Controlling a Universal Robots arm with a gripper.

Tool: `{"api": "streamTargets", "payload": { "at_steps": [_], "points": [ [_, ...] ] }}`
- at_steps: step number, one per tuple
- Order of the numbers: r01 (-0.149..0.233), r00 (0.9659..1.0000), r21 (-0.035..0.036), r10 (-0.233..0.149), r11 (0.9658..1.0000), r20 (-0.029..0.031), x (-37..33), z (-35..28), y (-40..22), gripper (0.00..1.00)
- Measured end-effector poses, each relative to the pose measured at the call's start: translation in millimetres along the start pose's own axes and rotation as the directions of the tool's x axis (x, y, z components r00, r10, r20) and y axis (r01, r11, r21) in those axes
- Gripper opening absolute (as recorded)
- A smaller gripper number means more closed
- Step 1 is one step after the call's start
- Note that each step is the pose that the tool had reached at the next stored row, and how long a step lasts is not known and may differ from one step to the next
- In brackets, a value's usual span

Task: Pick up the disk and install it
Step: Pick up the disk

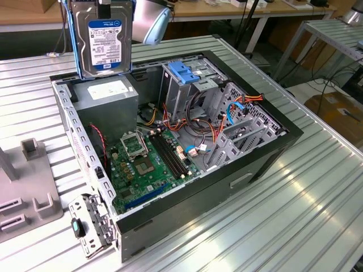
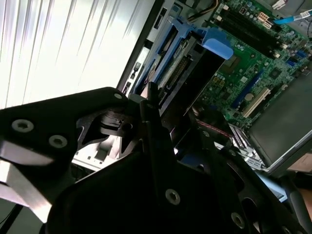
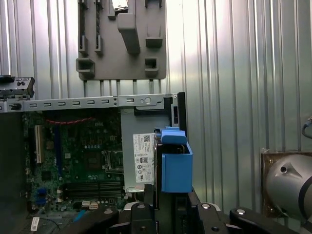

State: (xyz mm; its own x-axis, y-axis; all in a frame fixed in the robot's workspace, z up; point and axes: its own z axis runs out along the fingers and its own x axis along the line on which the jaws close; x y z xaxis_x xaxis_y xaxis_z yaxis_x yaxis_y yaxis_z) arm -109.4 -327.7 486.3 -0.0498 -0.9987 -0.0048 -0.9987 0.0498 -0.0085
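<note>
The disk (image 1: 103,39) hangs upright high above the open computer case (image 1: 238,181), over the corner at the exterior view's left. Its blue-and-white label faces the camera and blue rails run down its sides. My gripper (image 1: 104,5) is shut on its top edge. In the first wrist view the disk (image 3: 174,168) is edge-on with a blue rail, clamped between my gripper's (image 3: 170,212) black fingers (image 3: 139,214). In the second wrist view the disk (image 2: 195,58) juts out beyond the black gripper body (image 2: 146,161). The drive cage with a blue latch (image 1: 184,72) stands inside the case.
A grey metal box with a white sticker (image 1: 110,99) sits in the case below the disk. The green motherboard (image 1: 147,164) and loose cables (image 1: 198,144) lie beside it. A grey fixture (image 1: 28,187) and a metal bracket (image 1: 91,226) rest on the ribbed table (image 1: 295,215).
</note>
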Motion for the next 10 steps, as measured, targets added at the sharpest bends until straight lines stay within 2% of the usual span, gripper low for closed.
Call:
{"api": "streamTargets", "payload": {
  "at_steps": [5,10],
  "points": [
    [0.0,1.0,0.0,0.0,1.0,0.0001,3.9,0.1,-5.1,0.35],
    [0.0,1.0,-0.0001,0.0,1.0,0.0,4.1,0.1,-11.0,0.35]
  ]
}}
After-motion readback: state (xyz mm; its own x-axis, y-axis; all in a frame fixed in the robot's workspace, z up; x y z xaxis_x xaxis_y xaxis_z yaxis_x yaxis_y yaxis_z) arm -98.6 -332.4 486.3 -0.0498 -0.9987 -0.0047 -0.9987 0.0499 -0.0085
